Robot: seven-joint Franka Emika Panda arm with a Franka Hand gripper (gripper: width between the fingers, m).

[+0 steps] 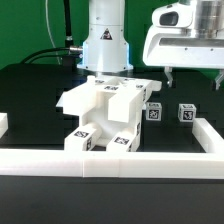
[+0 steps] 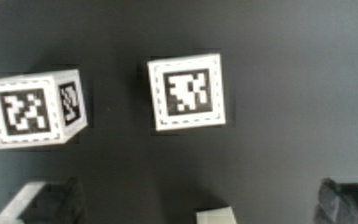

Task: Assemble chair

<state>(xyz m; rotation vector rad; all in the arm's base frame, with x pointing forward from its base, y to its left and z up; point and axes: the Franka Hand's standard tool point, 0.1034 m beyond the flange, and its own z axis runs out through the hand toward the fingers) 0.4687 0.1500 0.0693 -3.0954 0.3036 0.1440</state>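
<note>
Arm base point(image 1: 104, 40): you see it at the back, centre of the table point(image 1: 40, 95), white, w/ the upper links running out of frame.
Hand pose: comes in from above on the exterior view's right. Body level, fingers pointing straight down, hanging well above the table and touching nothing.
Gripper point(image 1: 194, 76): jaws spread wide, nothing between them. In wrist view point(image 2: 194, 205) you only catch the dark fingertips point(image 2: 43, 200), blurred, far apart.
Chair point(image 1: 102, 112): partly built stack of glossy white blocks, mid-table, right in front of the arm base. Tagged blocks sit at its front, close to the wall point(image 1: 110, 160).
Cube 1 point(image 1: 153, 111): small tagged cube on the table, just beside the chair on the exterior view's right. Can't tell if it touches.
Cube 2 point(image 1: 186, 113): same sort of cube, further to the exterior view's right, apart from cube 1, near the side wall.
Hand vs cubes: gripper hangs over the cubes' area, higher up and clear of both.
Wrist cam: looks straight down on black table w/ two tagged cubes, one point(image 2: 34, 110) showing two tagged faces, the other point(image 2: 190, 92) mostly one face. They lie apart. Can't tell which is cube 1.
White bit point(image 2: 217, 215): sits betw. the fingertips, too cropped to name.
Wall: low, white, runs along the front and up both sides.
</note>
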